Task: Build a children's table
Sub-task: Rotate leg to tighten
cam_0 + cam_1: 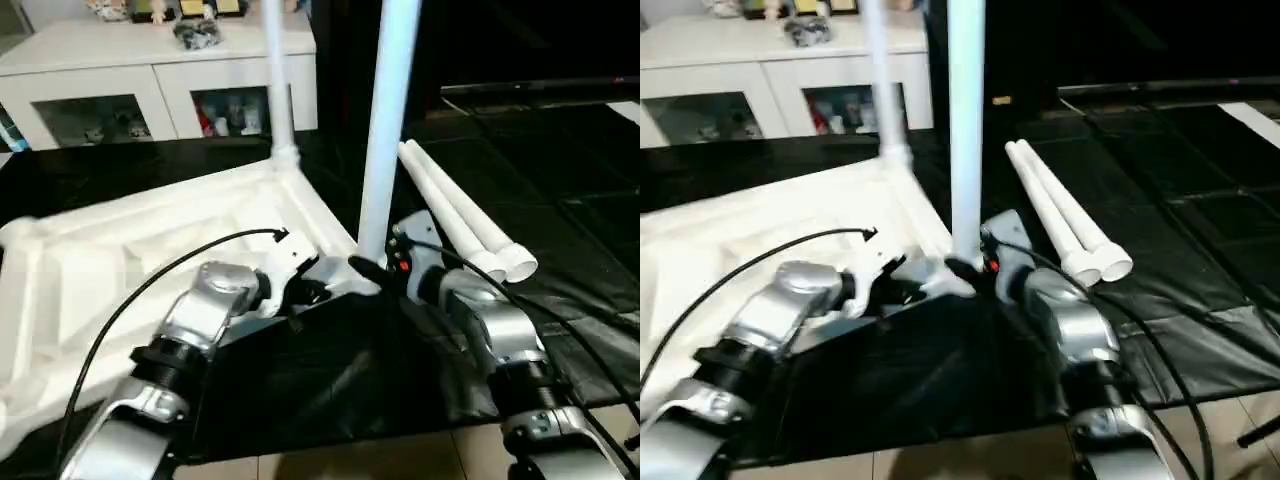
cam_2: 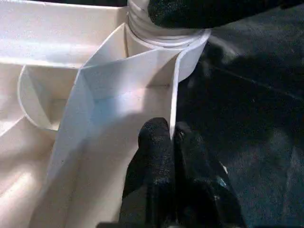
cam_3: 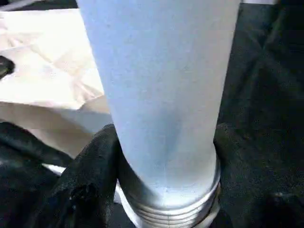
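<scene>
right gripper (image 3: 166, 156) clasps an upright leg (image 1: 385, 130) at its threaded base; left gripper (image 2: 173, 142), beside it, pinches the tabletop (image 1: 110, 260) wall.

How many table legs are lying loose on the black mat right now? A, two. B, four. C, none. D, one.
A: two loose legs lie side by side on the black mat, while two others stand upright in the tabletop's corner sockets.
</scene>
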